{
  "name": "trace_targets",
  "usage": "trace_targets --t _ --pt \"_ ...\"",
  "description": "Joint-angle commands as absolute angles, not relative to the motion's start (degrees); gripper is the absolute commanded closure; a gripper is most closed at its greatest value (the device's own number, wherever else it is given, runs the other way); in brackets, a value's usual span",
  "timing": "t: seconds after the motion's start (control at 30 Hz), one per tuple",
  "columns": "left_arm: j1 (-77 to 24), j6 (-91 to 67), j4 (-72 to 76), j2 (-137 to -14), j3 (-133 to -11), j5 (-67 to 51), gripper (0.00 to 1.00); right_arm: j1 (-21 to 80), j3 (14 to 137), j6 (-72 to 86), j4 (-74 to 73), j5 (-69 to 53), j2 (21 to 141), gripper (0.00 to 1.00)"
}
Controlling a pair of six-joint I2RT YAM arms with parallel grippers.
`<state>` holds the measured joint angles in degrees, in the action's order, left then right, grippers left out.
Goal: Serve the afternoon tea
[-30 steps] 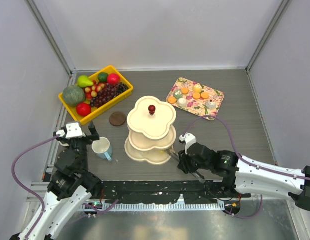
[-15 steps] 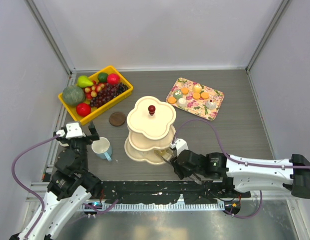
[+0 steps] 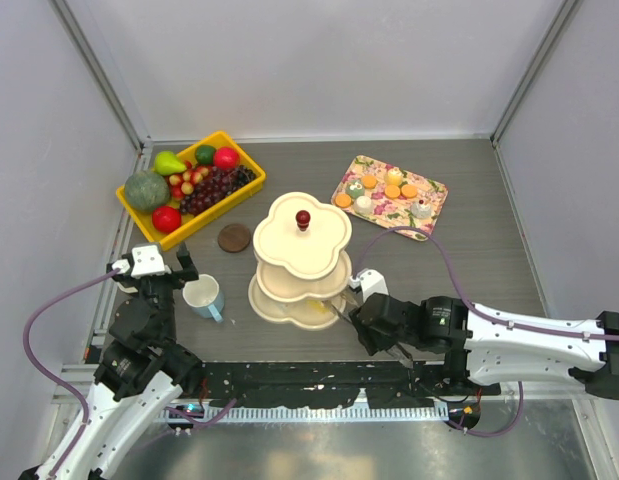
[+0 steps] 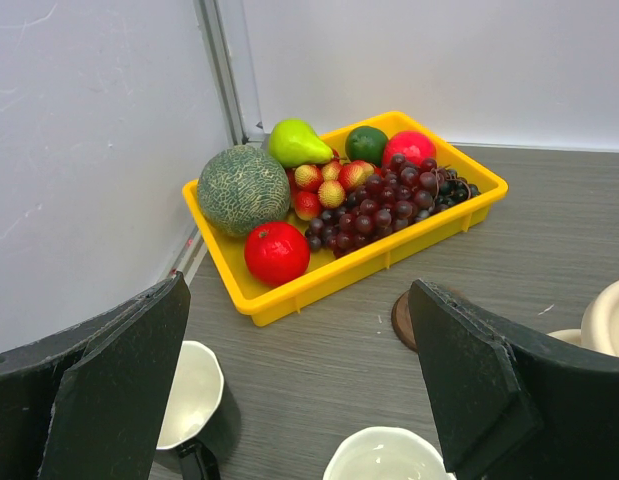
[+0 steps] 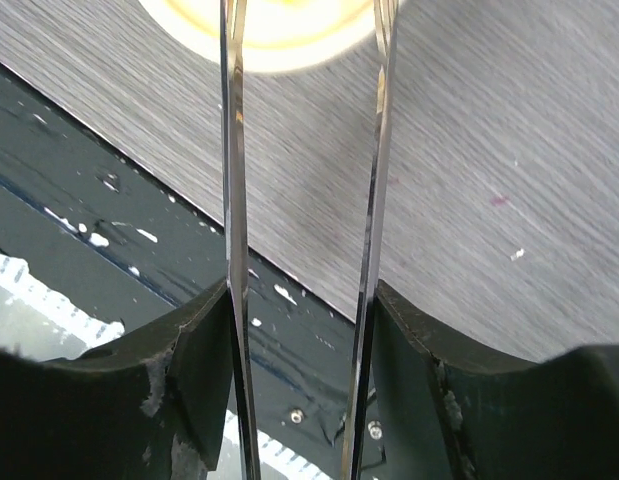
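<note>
The cream three-tier stand with a red knob stands mid-table; something small and yellow lies on its bottom tier. Small pastries and orange biscuits lie on the floral tray. My right gripper is shut on metal tongs, whose two blades stand apart and reach the stand's bottom tier. My left gripper is open and empty above the pale blue mug, which also shows in the top view. The dark mug sits by my left finger.
A yellow bin of fruit stands at the back left. A brown round coaster lies between the bin and the stand. The dark front rail runs under my right gripper.
My right gripper with the tongs shifted left along the stand's front edge, then back a little to the right. The left arm has not moved.
</note>
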<state>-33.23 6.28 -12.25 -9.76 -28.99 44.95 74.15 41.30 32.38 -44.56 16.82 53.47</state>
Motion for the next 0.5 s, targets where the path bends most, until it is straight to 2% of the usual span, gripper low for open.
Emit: trace_targets --t 0.0,0.2,0.47 --pt "-33.0 6.5 -9.1 -10.2 -29.3 45.1 0.01 74.4 44.3 37.4 -53.0 17.2 50.9 0.44" --pt "-33.0 6.5 -9.1 -10.4 -29.2 45.0 0.01 74.4 47.6 41.0 -57.1 19.6 47.1 0.49" --pt "-33.0 6.4 -9.2 -10.2 -29.2 45.0 0.01 71.4 51.4 40.9 -63.0 21.6 51.6 0.52"
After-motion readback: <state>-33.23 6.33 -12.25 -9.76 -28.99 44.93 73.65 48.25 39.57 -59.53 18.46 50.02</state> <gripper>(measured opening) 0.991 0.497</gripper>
